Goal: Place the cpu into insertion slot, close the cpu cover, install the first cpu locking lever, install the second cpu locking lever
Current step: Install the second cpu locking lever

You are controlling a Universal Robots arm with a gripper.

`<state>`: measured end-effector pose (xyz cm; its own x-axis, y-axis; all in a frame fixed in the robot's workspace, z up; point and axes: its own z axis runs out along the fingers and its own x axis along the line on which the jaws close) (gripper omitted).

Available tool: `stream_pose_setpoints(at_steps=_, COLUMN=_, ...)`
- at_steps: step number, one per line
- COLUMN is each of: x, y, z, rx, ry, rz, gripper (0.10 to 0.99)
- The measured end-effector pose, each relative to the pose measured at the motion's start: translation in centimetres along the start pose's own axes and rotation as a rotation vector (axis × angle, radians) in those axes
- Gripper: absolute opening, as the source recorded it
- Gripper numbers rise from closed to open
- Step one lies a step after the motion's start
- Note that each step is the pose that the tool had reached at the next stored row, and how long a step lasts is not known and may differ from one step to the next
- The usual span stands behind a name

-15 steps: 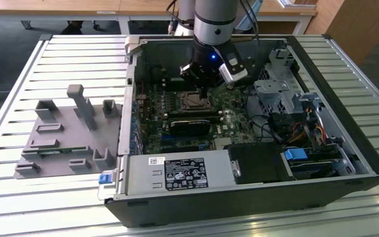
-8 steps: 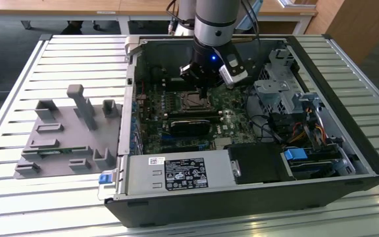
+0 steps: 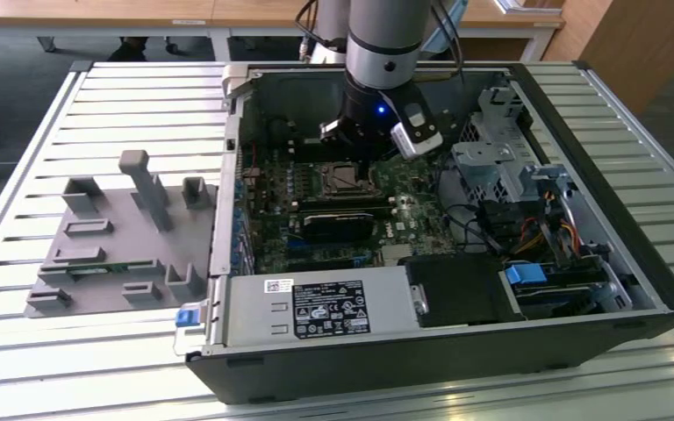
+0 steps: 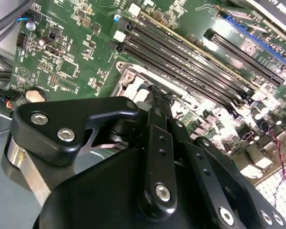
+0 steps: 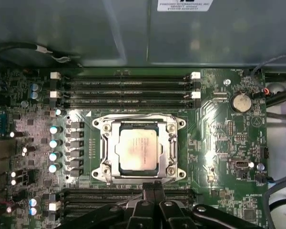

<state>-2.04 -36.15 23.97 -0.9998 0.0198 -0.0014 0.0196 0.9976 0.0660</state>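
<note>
Tool: my tool [image 5: 155, 191], fingers pressed together, empty.
Cpu: the cpu [image 5: 137, 150] seated under the cpu cover [image 5: 138, 125], just beyond the fingertips.

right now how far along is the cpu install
Done, it seems: the cpu sits in the slot, and the cover lies flat around it in the first wrist view. In hand: the gripper is at the socket's edge with its fingers together, holding nothing I can see. Left: I cannot tell whether either locking lever is latched yet, so both may remain.
</note>
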Motion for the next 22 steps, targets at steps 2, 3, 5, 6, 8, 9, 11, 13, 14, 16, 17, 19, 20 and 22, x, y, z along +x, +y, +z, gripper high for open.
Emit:
stream_pose_setpoints(at_steps=2, x=0.04, y=-0.04, z=0.00, rx=-0.001, ry=0.0001, rz=0.000, gripper=0.122)
stream_pose_setpoints(at_steps=3, x=0.04, y=-0.06, z=0.00, rx=-0.002, ry=0.0000, rz=0.000, gripper=0.122)
stream_pose_setpoints(at_steps=5, x=0.07, y=-0.10, z=0.00, rx=-0.003, ry=0.0000, rz=0.000, gripper=0.122)
stream_pose_setpoints(at_steps=6, x=0.11, y=-0.13, z=-0.01, rx=-0.003, ry=0.0000, rz=0.000, gripper=0.122)
stream_pose_setpoints(at_steps=8, x=0.22, y=-0.17, z=-0.01, rx=-0.003, ry=0.0000, rz=0.000, gripper=0.122)
stream_pose_setpoints(at_steps=9, x=0.28, y=-0.19, z=-0.01, rx=-0.003, ry=0.0000, rz=0.000, gripper=0.122)
stream_pose_setpoints(at_steps=11, x=0.33, y=-0.28, z=-0.01, rx=-0.003, ry=0.0001, rz=0.000, gripper=0.122)
stream_pose_setpoints(at_steps=13, x=0.34, y=-0.45, z=-0.02, rx=-0.004, ry=0.0001, rz=0.000, gripper=0.122)
stream_pose_setpoints(at_steps=14, x=0.39, y=-0.54, z=-0.03, rx=-0.005, ry=0.0002, rz=0.000, gripper=0.122)
stream_pose_setpoints(at_steps=16, x=0.55, y=-0.72, z=-0.03, rx=-0.007, ry=0.0002, rz=0.000, gripper=0.122)
stream_pose_setpoints(at_steps=17, x=0.68, y=-0.82, z=-0.04, rx=-0.008, ry=0.0002, rz=0.000, gripper=0.122)
stream_pose_setpoints(at_steps=19, x=0.91, y=-1.06, z=-0.06, rx=-0.021, ry=0.0005, rz=0.000, gripper=0.122)
stream_pose_setpoints(at_steps=20, x=0.97, y=-1.16, z=-0.06, rx=-0.034, ry=0.0007, rz=0.000, gripper=0.122)
stream_pose_setpoints(at_steps=22, x=1.07, y=-1.34, z=-0.07, rx=-0.055, ry=0.0011, rz=0.000, gripper=0.122)
